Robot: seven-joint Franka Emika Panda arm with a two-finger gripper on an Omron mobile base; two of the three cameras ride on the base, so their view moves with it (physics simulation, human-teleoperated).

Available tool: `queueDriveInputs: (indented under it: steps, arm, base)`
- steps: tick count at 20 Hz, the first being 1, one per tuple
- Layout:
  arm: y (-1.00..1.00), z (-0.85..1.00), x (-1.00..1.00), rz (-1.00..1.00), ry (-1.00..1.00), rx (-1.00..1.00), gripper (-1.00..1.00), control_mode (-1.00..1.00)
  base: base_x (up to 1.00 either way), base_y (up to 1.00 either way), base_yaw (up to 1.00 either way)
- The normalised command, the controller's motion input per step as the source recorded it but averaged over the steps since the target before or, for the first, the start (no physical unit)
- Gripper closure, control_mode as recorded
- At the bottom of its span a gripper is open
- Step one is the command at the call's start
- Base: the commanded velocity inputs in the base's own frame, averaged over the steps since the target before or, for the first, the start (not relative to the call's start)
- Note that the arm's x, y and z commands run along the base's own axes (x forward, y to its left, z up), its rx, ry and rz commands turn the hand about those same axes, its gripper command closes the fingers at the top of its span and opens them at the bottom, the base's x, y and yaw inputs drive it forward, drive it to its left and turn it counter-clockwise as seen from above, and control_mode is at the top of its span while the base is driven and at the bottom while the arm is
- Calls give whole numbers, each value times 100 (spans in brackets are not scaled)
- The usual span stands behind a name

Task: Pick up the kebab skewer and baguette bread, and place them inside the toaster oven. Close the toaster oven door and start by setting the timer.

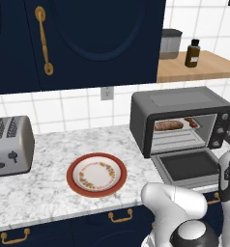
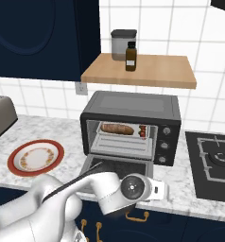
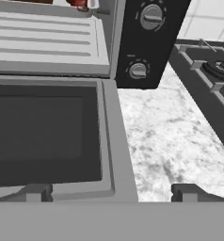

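Toaster: sitting at the tabletop's left end.
Plate: lying bare on the marble.
Baguette: resting on the oven rack.
Skewer: lying right of it, inside.
Door: hanging open, flat.
Pincer: hovering over the door's right edge, fingers apart.

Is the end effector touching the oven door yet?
Cannot tell. In the hand view the end effector sits at the door's front edge; neither contact nor gap shows plainly.
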Motion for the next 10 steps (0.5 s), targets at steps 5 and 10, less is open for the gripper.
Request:
queueDriveInputs:
  steps: [5,10]
  arm:
    - [0,-31,-20,0,0,0,-100,-100]
    - [0,-33,-13,0,0,0,-100,-100]
  base:
    - [0,0,0]
    - [0,0,0]
